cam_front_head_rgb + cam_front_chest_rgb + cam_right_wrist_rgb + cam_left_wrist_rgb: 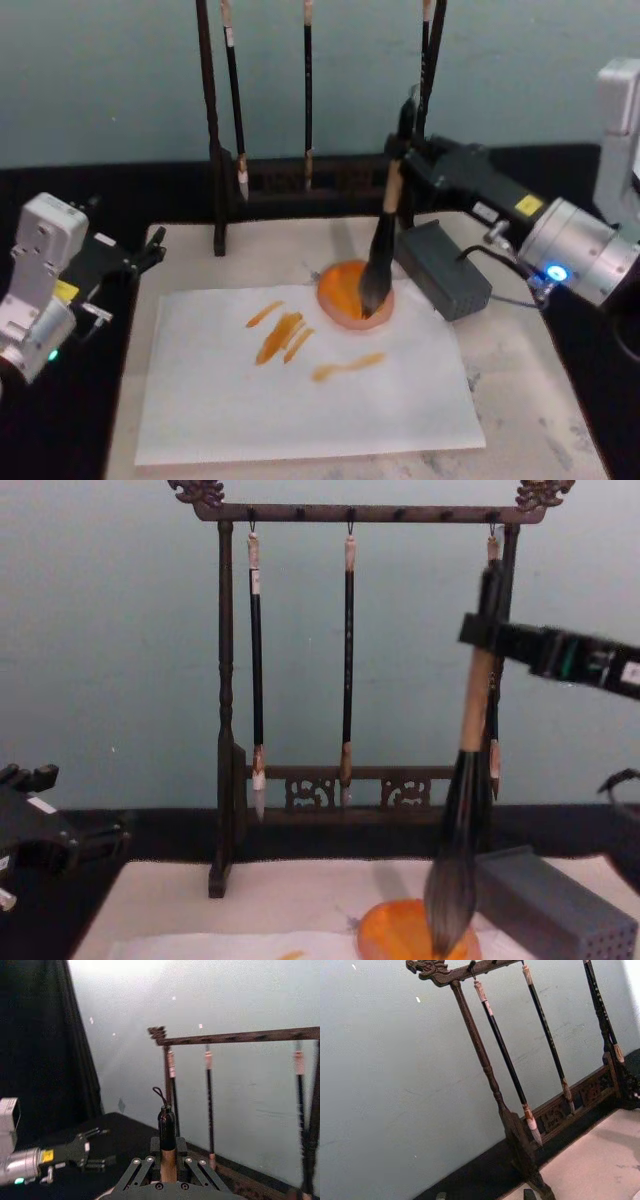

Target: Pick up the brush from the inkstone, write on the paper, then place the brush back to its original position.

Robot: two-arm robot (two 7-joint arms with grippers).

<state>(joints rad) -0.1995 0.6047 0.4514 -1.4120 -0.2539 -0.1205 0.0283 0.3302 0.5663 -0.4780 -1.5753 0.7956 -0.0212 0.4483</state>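
The brush stands nearly upright, its dark bristle tip down in the round orange inkstone. My right gripper is shut on the pale handle near its top, reaching in from the right. From the chest, the brush hangs from the right gripper into the inkstone. In the right wrist view the brush's looped end rises between the fingers. The white paper bears several orange strokes. My left gripper is parked open at the table's left edge, holding nothing.
A dark wooden rack with three thin hanging brushes stands at the back. A grey perforated block sits right of the inkstone, under my right arm. The cream mat extends beyond the paper on the right.
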